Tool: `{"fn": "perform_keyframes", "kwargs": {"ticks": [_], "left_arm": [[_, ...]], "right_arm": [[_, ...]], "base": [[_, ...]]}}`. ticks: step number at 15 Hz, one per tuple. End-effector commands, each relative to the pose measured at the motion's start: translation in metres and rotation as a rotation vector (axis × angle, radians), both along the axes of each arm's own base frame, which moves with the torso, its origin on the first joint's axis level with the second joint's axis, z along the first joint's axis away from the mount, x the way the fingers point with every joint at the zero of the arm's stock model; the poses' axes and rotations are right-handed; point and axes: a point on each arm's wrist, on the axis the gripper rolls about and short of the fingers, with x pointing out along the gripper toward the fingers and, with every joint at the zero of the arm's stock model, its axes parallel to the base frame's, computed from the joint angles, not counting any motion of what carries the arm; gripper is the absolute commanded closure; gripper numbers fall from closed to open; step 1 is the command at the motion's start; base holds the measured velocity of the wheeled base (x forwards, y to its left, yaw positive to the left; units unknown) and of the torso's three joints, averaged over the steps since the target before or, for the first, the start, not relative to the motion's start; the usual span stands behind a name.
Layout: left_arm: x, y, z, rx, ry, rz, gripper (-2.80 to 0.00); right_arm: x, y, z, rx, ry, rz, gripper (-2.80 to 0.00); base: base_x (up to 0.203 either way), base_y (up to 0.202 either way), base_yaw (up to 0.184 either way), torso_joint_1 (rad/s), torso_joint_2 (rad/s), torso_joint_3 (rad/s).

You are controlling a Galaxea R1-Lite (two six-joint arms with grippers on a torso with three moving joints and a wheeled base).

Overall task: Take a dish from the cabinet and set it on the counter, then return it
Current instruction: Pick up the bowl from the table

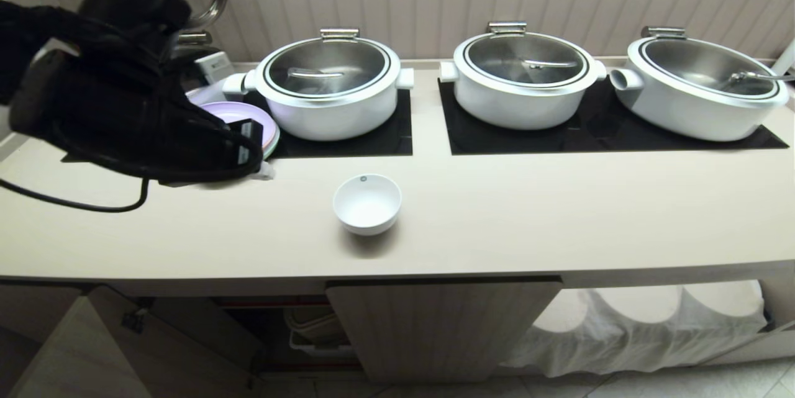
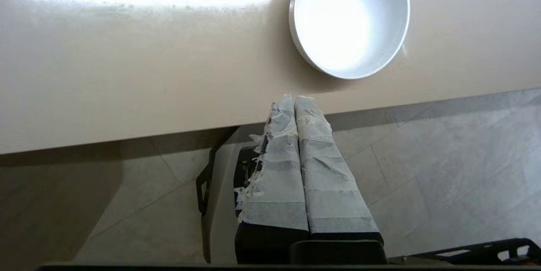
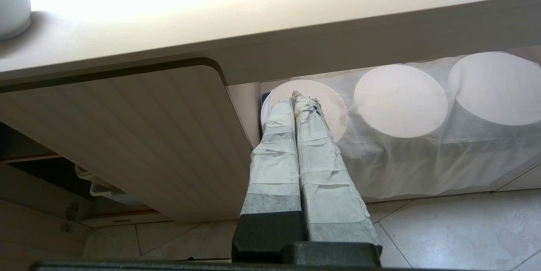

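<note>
The dish (image 1: 367, 203), a small plain white bowl, stands upright and empty on the beige counter (image 1: 559, 212) near its front edge; it also shows in the left wrist view (image 2: 348, 21). My left gripper (image 1: 264, 169) hovers over the counter to the left of the dish, apart from it, its taped fingers (image 2: 312, 144) pressed together with nothing between them. The cabinet (image 1: 441, 330) sits under the counter, its left door (image 1: 81, 348) swung open onto a dark inside. My right gripper (image 3: 296, 97) hangs low in front of the cabinet, shut and empty.
Three large white pots (image 1: 329, 87) (image 1: 525, 78) (image 1: 702, 84) stand on black glass panels (image 1: 596, 131) behind the dish. Pastel plates (image 1: 245, 115) are stacked beside my left arm. A white cloth (image 1: 646, 323) hangs over round shapes under the counter's right part.
</note>
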Motion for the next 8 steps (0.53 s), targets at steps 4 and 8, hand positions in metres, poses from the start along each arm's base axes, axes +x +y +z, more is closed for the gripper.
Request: {"fn": "perform_keyframes", "kwargs": {"ticks": [4, 8], "left_arm": [[0.058, -0.036, -0.027, 0.048, 0.069, 0.008, 0.0], [0.074, -0.055, -0.036, 0.081, 0.099, 0.019, 0.0]], "right_arm": [[0.0, 0.0, 0.0, 0.001, 0.0, 0.0, 0.0], [0.0, 0.0, 0.0, 0.001, 0.0, 0.0, 0.0]], "base": [[0.0, 0.0, 0.0, 0.007, 0.0, 0.001], [0.0, 0.0, 0.0, 0.0, 0.0, 0.0]]}}
